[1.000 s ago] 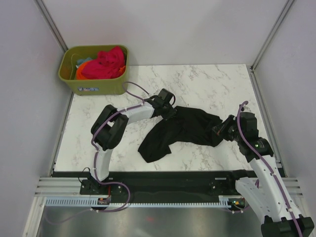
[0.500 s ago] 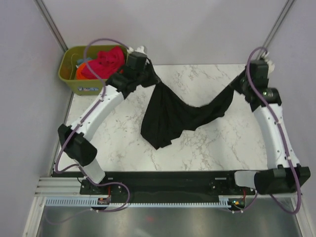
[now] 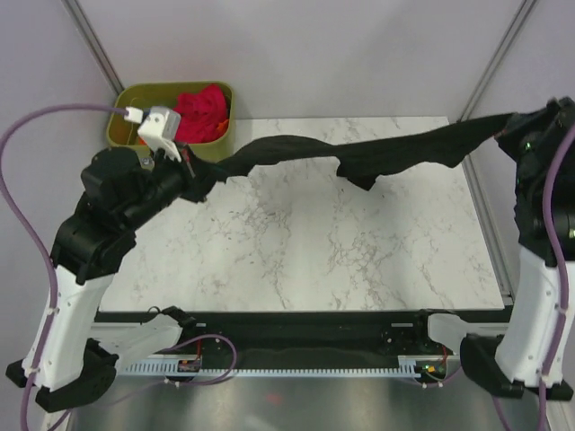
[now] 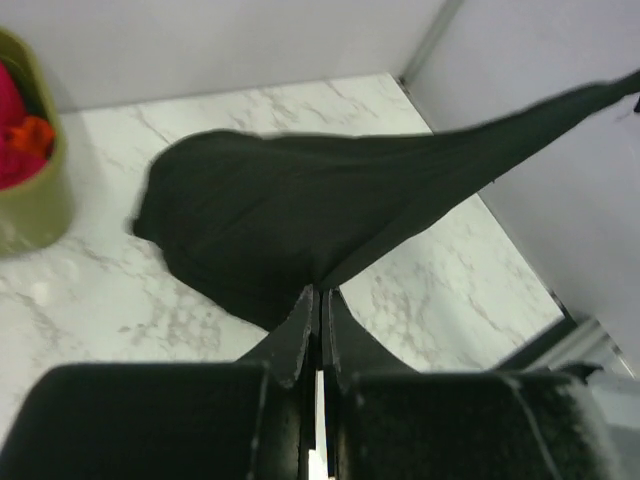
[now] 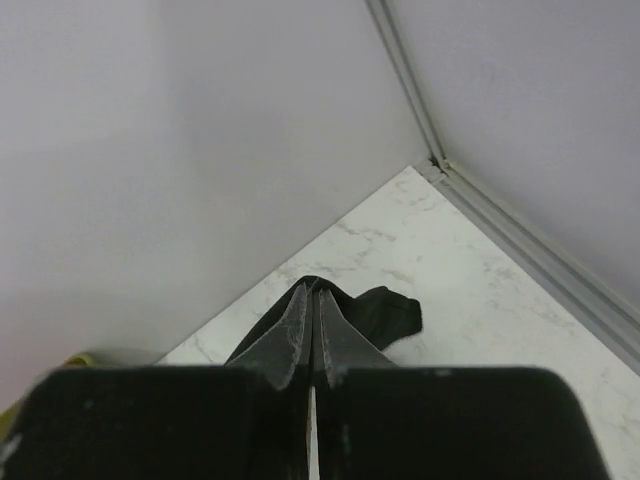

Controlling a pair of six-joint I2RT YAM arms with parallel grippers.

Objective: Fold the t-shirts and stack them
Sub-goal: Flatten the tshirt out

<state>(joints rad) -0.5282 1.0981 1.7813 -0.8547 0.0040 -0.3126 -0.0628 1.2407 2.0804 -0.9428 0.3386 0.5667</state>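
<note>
Aloft, black t-shirt (image 3: 386, 154) in left claw (image 4: 318, 300)

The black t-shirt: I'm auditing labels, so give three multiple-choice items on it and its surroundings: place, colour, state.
1. Where is the black t-shirt? A flat on the table; B stretched in the air; C in the bin.
2. What colour is the bin? A olive green; B blue; C white.
3. The left gripper is: A wide open; B shut on the black t-shirt; C out of view.
Answers: B, it hangs taut above the table; A, the left wrist view shows it; B, its fingers pinch black cloth.
</note>
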